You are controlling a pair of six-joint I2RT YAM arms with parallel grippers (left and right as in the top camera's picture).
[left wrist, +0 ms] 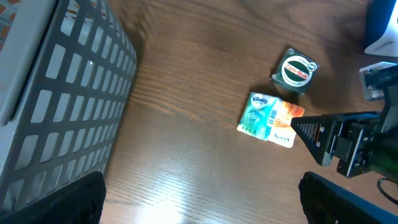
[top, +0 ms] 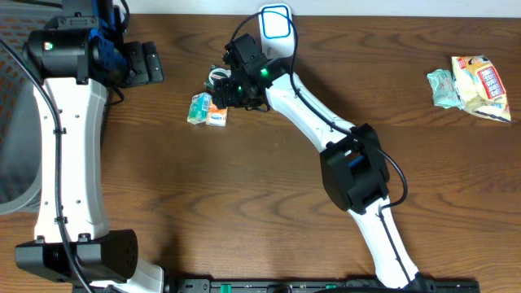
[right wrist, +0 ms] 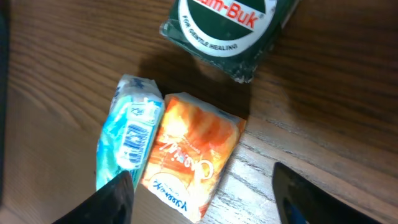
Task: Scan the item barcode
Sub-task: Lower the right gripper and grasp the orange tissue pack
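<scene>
The right gripper (right wrist: pixel 200 173) hangs low over two small packs near the middle of the table (top: pixel 269 187), and its jaws stand apart, wider than what lies between them. The orange tissue pack (right wrist: pixel 196 146) lies flat on the wood inside that gap. It sits closer to the finger (right wrist: pixel 115 202) at the lower left of the wrist view than to the other one, which is clear of the pack with bare wood between. Whether the nearer finger touches anything I cannot tell, since its tip covers the bottom end of the packs. The blue tissue pack (right wrist: pixel 127 140) lies side by side against the orange one, at the outer edge of the gap by that same finger, with a printed barcode facing up. Just past the jaw tips, beyond the far end of the orange pack, sits a green tin (right wrist: pixel 221 28), lid up, with a strip of shadow between it and the pack. The scanner (top: pixel 276 23) — blue and white — is behind the right gripper, back past its wrist at the far edge of the table. The left gripper (top: pixel 151 63) is well off to one side of the packs, its jaws spread wide with nothing between them. From its wrist view the packs and the tin lie ahead of the jaws and toward the right — a grey basket (left wrist: pixel 56 93) fills the left side. Some snack bags (top: pixel 472 85) lie far from both grippers, out at the table's right end.
</scene>
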